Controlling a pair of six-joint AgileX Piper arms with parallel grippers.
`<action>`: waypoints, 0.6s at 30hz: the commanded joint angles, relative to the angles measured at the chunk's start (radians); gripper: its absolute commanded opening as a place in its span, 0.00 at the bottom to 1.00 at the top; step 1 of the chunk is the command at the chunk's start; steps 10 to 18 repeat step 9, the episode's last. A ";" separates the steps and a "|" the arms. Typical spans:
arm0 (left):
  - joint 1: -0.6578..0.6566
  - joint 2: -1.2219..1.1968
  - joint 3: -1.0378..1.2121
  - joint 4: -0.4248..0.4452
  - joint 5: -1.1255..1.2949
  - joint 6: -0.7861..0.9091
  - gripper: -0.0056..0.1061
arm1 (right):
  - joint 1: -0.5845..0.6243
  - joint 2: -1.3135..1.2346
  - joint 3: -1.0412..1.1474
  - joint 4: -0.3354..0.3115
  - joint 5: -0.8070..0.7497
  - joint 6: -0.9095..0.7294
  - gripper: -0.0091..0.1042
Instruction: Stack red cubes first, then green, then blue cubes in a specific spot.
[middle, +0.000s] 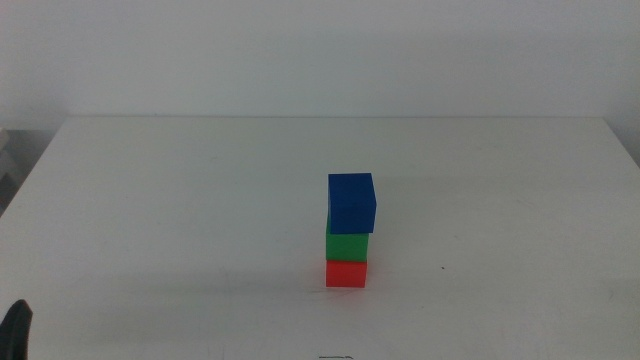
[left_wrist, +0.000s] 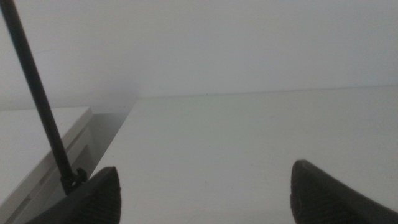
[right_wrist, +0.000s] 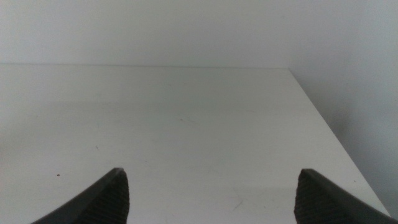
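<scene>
In the middle view a stack of three cubes stands on the white tabletop (middle: 200, 200), a little right of centre. The red cube (middle: 346, 273) is at the bottom, the green cube (middle: 347, 245) sits on it, and the dark-blue cube (middle: 351, 202) is on top, shifted slightly right. No gripper touches the stack. My left gripper (left_wrist: 202, 190) is open and empty over bare table; a dark part of it shows at the middle view's bottom left corner (middle: 16, 330). My right gripper (right_wrist: 211, 196) is open and empty over bare table, out of the middle view.
A thin black rod (left_wrist: 37, 99) rises at the table's left edge in the left wrist view. The table's right edge (right_wrist: 323, 124) runs along the right wrist view. A small dark speck (middle: 443, 267) lies right of the stack.
</scene>
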 joint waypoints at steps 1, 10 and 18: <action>0.005 -0.024 -0.003 -0.018 -0.080 -0.005 0.89 | -0.005 0.007 -0.018 -0.019 -0.072 -0.003 0.68; 0.005 -0.021 -0.003 -0.018 -0.083 -0.005 0.89 | -0.005 0.007 -0.018 -0.019 -0.072 -0.003 0.68; 0.005 -0.021 -0.003 -0.018 -0.083 -0.005 0.89 | -0.005 0.007 -0.018 -0.019 -0.072 -0.003 0.68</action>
